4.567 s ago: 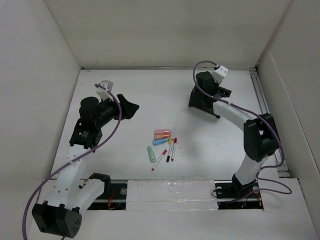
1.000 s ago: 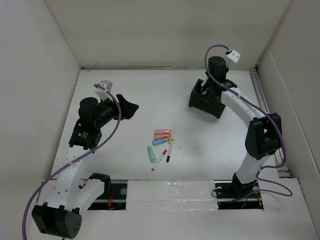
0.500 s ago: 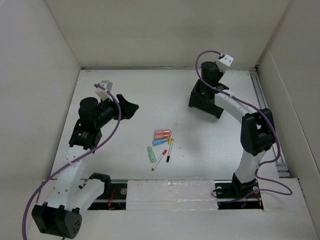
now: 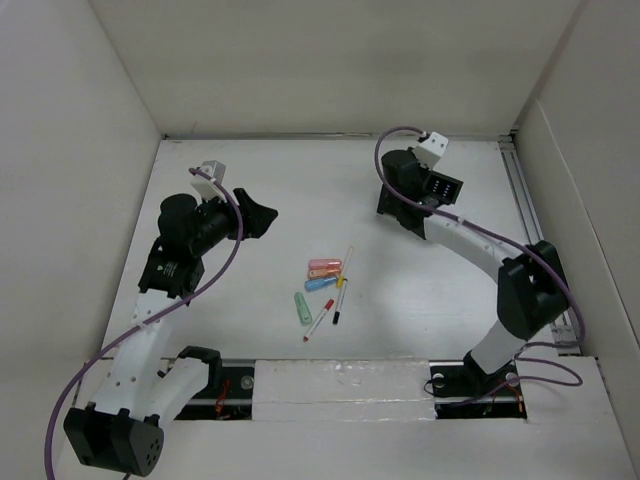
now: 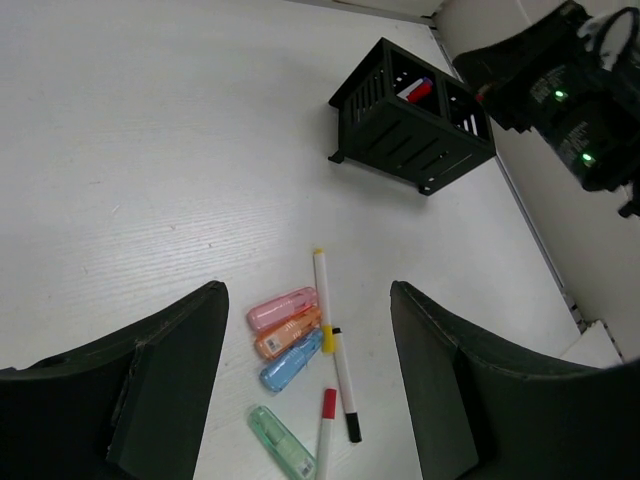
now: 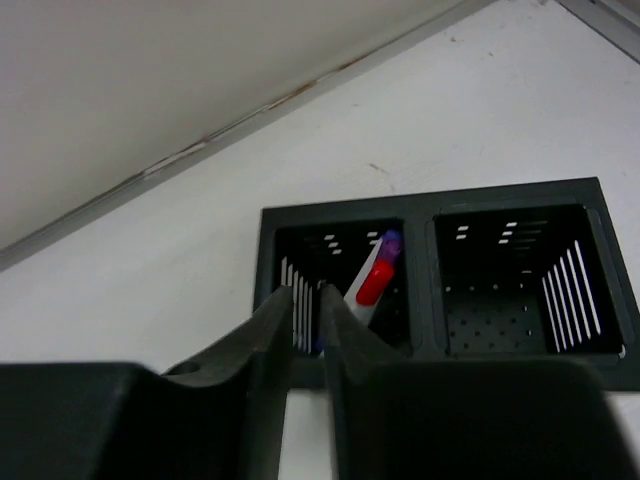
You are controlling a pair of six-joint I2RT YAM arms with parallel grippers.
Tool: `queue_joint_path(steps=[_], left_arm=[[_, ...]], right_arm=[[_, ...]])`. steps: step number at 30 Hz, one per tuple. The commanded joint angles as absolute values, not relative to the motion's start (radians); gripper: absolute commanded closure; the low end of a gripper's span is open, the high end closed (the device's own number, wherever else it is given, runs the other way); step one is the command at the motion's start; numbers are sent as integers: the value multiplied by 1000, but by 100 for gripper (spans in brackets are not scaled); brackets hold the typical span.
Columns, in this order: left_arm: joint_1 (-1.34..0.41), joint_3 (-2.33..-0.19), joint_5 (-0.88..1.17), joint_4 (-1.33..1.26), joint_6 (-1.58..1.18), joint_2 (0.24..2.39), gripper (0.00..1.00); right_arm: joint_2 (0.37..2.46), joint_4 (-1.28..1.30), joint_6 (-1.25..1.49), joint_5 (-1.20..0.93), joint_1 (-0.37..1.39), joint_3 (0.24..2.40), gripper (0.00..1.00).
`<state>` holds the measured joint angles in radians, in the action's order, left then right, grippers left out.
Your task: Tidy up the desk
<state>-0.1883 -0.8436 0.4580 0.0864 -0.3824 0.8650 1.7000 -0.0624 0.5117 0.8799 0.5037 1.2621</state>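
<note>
On the white desk (image 4: 300, 190) lies a pile: pink (image 5: 283, 307), orange (image 5: 288, 333), blue (image 5: 292, 360) and green (image 5: 281, 440) highlighters, plus a yellow-capped pen (image 5: 322, 300), a black-capped pen (image 5: 344, 385) and a red-capped pen (image 5: 325, 430). My left gripper (image 5: 308, 290) hovers wide open left of the pile, empty. The black organizer (image 6: 500, 270) stands at the back right, with a red-capped pen (image 6: 372, 283) leaning in its left compartment. My right gripper (image 6: 305, 295) sits at that compartment's near rim. Its jaws are a narrow slit apart, with nothing between them.
White walls close in the desk on three sides. A metal rail (image 4: 525, 200) runs along the right edge, close to the organizer (image 4: 447, 190). The organizer's right compartment (image 6: 520, 265) holds nothing. The pile (image 4: 325, 285) lies mid-desk between the two arms.
One red-capped pen has left the pile since the earliest frame. In the last second the right wrist swung left across the organizer and its jaws narrowed. The left arm stayed still.
</note>
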Motion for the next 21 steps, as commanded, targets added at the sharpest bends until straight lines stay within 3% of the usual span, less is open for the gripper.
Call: queue_joint_path(steps=[1,2,3,9,10,11,14,16,21], left_arm=[[-186,-867,460,49,-377,870,38],[-186,-865,462,52,-377,870,38],[-186,-862,465,49,-376,867,38],[-186,-865,451,57,-373,873,38],[-186,-862,460,52,-374,870,38],[-186,-864,460,49,-376,868,38],[-186,-871,453,54,-374,884,38],[-186,-870,463,52,-374,882,38],[-186,-873,454,52,-376,885,38]], right_arm=[[1576,-17,600,879,604,1214,86],[1539,-5,623,806,621,1195,98],[1525,-3,658,757,638,1149,100],[1502,79,718,552,817,1003,99],[1506,98,718,545,842,985,94],[1512,124,721,537,885,983,81],[1542,242,773,532,948,989,58],[1551,259,802,512,972,977,53],[1585,256,842,479,1002,962,52]])
